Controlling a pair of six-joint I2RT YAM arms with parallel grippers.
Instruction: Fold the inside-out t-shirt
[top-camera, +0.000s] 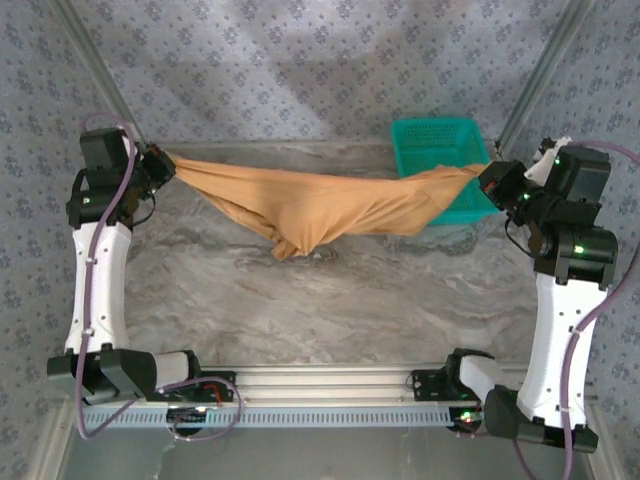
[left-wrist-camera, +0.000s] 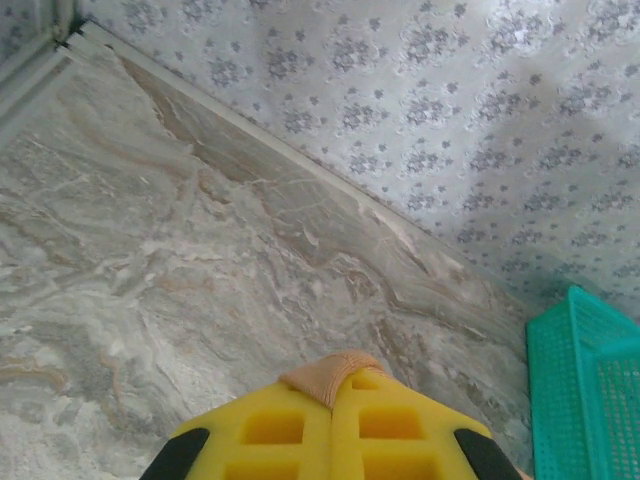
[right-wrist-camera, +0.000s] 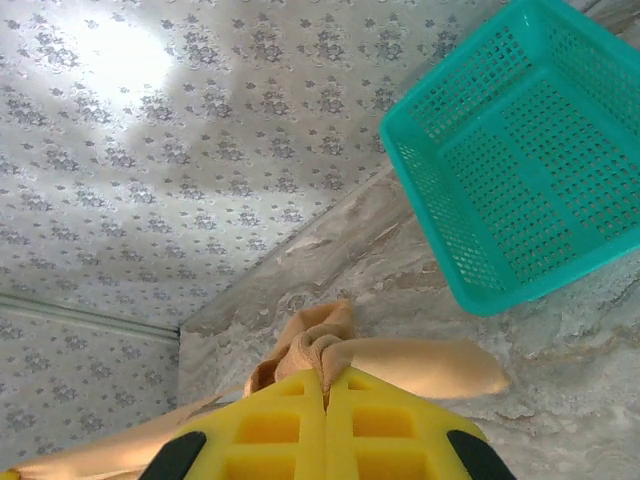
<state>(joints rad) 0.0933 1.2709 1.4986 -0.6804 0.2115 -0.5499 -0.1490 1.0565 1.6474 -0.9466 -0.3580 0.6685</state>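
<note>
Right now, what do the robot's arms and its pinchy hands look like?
Both arms have long white shells with black joints and black bases. The left arm and right arm each carry a looping purple cable and little green lights. Up close, the left gripper and right gripper have chunky yellow fingers with square hollows and black patches.

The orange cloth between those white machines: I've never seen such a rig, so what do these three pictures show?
Two robot arms are bolted to the near edge of a marbled table. The wide picture looks down from above and behind them; the other two come from cameras on each wrist, yellow fingers at the bottom. The left gripper and right gripper are each shut on an end of a tan-orange t-shirt, stretched between them, its middle sagging towards the table. An empty teal basket sits at the far right.
</note>
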